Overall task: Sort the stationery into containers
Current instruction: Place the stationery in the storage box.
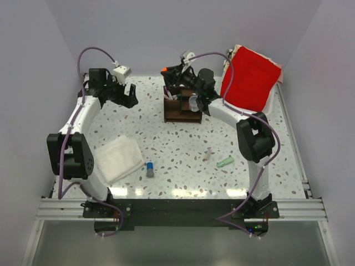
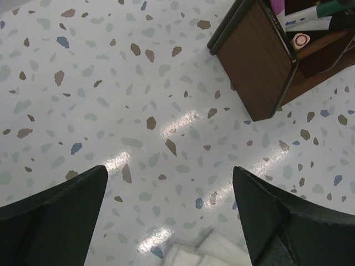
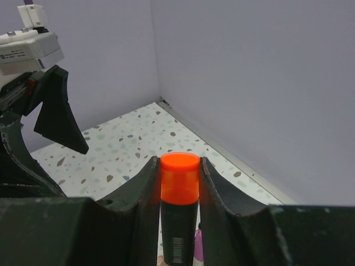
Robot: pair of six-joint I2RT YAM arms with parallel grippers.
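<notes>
The right claw (image 3: 178,166) pinches the orange-and-black highlighter (image 3: 179,191) above the wooden organizer (image 1: 178,112), which already holds pens (image 2: 310,11). The blue-capped stick (image 1: 150,169) and mint-green piece (image 1: 224,162) lie unsorted, well in front of it. The left claw (image 2: 169,188) gapes empty.

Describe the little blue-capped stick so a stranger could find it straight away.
Find the white folded cloth at the near left of the speckled table. Just right of it, not touching, lies a short grey stick. Unlike the mint-green piece farther right, it has a blue cap at its far end.
</notes>
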